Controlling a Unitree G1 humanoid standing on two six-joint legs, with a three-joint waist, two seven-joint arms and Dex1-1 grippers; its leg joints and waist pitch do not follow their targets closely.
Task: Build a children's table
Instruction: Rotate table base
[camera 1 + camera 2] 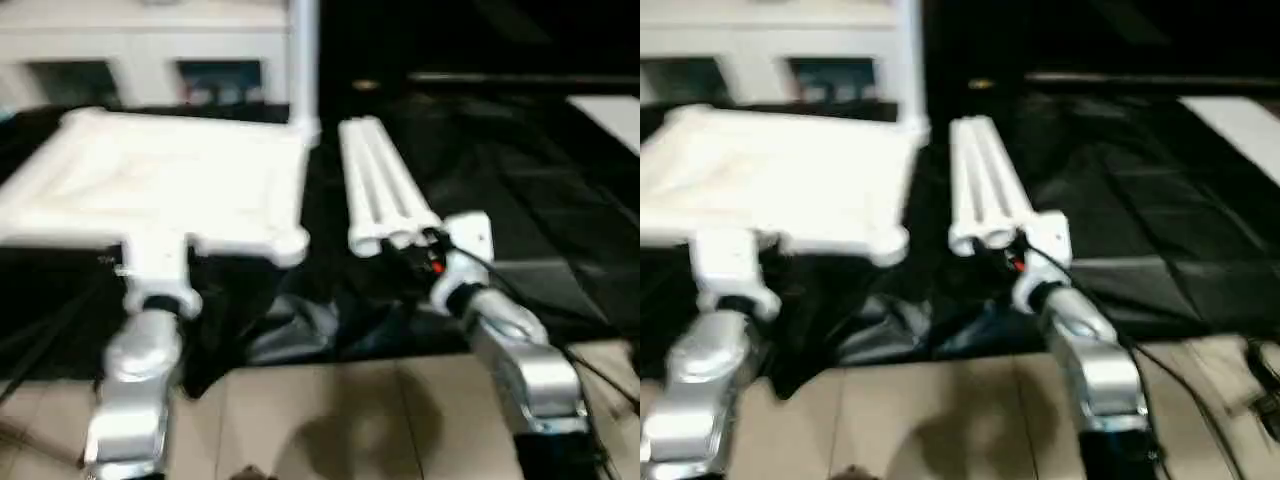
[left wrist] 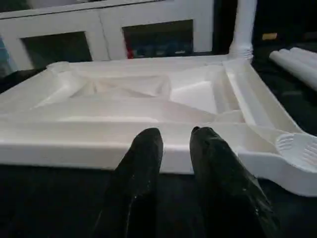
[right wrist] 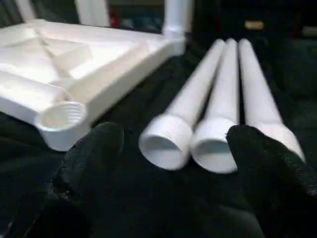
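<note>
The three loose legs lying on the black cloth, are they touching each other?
Touching. The right wrist view shows the three loose legs lying side by side, touching at their wide collar ends, with narrow strips of cloth showing between the shafts.

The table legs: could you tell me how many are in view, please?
4. One leg stands upright in the far corner socket of the upside-down tabletop. Three loose legs lie side by side on the black cloth, before the right gripper.
</note>
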